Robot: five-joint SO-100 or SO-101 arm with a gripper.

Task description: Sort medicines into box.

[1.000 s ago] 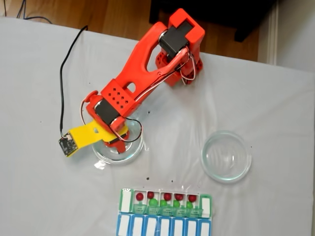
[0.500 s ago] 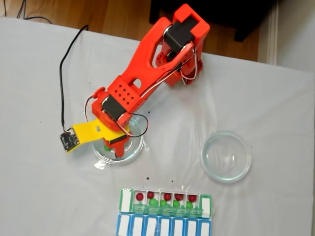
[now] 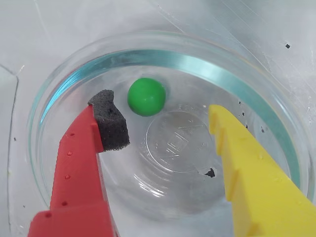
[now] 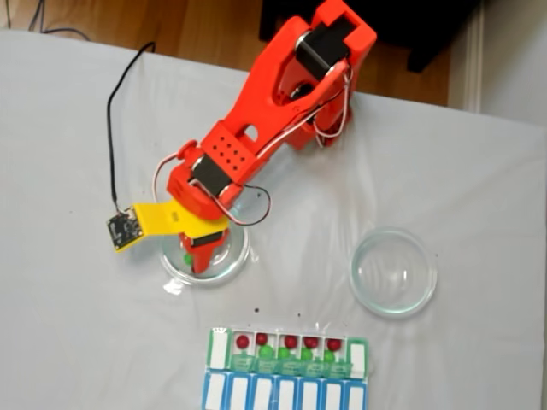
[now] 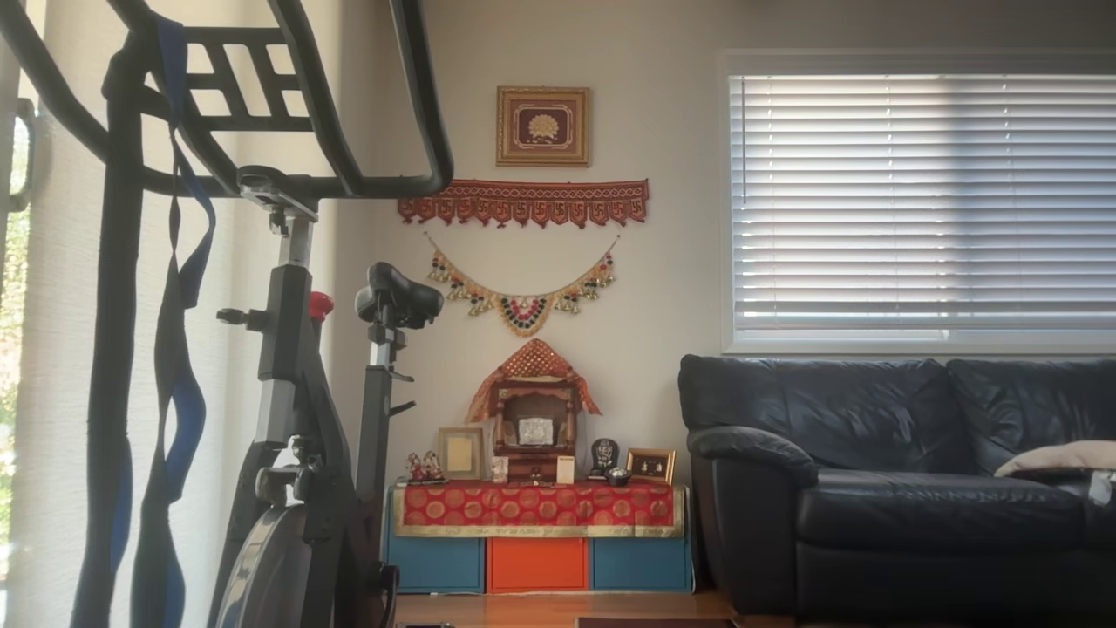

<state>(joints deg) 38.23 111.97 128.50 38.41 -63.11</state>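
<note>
Now, gripper: red-and-yellow two-finger gripper (image 3: 165, 116) hangs jaws apart inside clear round glass dish (image 3: 64, 79).
Medicine: glossy bright green ball (image 3: 146, 97) on dish floor, beside foam-tipped red finger (image 3: 106, 121).
Box: white-and-green pill organizer (image 4: 286, 367) at white table's (image 4: 68, 342) near edge.

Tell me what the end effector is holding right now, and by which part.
Nothing. The end effector is open inside the glass dish, and the green ball lies loose on the dish floor just beyond the foam-tipped red finger, ungripped.
</note>
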